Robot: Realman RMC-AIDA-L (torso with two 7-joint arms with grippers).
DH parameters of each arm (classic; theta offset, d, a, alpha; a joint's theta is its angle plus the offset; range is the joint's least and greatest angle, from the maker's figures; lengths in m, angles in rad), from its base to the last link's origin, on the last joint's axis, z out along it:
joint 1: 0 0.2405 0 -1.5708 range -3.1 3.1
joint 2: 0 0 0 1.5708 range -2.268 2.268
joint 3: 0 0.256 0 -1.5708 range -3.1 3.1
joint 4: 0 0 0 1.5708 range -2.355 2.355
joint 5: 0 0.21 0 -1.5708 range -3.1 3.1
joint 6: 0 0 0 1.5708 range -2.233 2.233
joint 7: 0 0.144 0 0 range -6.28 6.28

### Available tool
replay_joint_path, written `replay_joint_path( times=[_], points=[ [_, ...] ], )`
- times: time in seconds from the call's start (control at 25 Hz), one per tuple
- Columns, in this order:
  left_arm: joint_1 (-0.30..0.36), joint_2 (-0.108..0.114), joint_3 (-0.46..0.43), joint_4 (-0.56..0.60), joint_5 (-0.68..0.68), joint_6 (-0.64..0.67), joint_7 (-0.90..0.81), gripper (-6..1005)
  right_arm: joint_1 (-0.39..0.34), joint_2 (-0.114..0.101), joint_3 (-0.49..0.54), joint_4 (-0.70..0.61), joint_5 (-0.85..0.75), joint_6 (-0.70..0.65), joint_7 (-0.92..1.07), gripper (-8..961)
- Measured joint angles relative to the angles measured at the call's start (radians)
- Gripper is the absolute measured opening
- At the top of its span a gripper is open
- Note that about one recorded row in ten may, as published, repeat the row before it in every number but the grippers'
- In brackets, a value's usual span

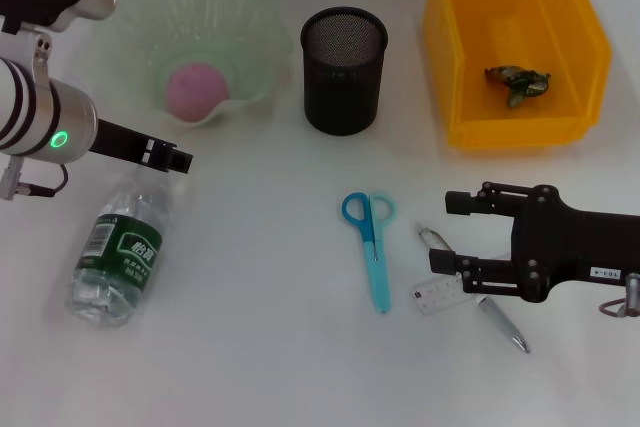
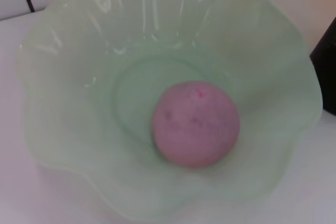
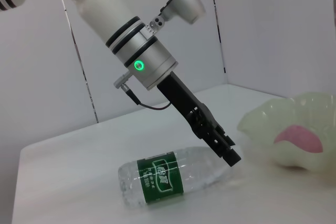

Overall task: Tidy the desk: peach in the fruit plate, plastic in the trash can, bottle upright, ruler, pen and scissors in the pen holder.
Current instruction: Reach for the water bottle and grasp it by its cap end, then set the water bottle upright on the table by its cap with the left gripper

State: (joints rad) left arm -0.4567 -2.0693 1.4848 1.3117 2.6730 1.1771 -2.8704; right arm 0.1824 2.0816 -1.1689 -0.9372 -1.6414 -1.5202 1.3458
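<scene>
Right gripper (image 1: 452, 235) is hanging spread open beside the ruler (image 1: 438, 296); green-labelled bottle (image 1: 118, 255), writing unreadable, is lying flat; the left gripper is mostly open, but I cannot tell whether it is moving.

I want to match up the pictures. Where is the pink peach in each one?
Head view: the peach lies in the green fruit plate, upper left.
Left wrist view: peach just right of the middle, inside the plate.
Right wrist view: peach at the right edge, in the plate.
Shared landmark: the green fruit plate.
</scene>
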Motion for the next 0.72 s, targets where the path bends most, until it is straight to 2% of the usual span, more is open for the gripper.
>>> replay_joint_path(
  times=[0.16,0.36,0.56,0.72],
  points=[
    [-0.029,0.0,0.001,-0.057,0.014,-0.005,0.003,647,0.001,0.0,0.0,0.001,0.0,0.0,0.001,725],
    [-0.034,0.0,0.007,-0.06,0.014,-0.007,0.015,585,0.002,0.0,0.0,0.001,0.0,0.0,0.005,725],
    [-0.052,0.0,0.008,-0.055,0.01,0.026,0.064,466,0.007,0.0,0.0,0.001,0.0,0.002,0.012,725],
    [-0.057,0.0,0.011,-0.059,0.016,0.028,0.075,459,0.009,0.0,0.0,0.002,0.0,0.003,0.013,725]
  ],
)
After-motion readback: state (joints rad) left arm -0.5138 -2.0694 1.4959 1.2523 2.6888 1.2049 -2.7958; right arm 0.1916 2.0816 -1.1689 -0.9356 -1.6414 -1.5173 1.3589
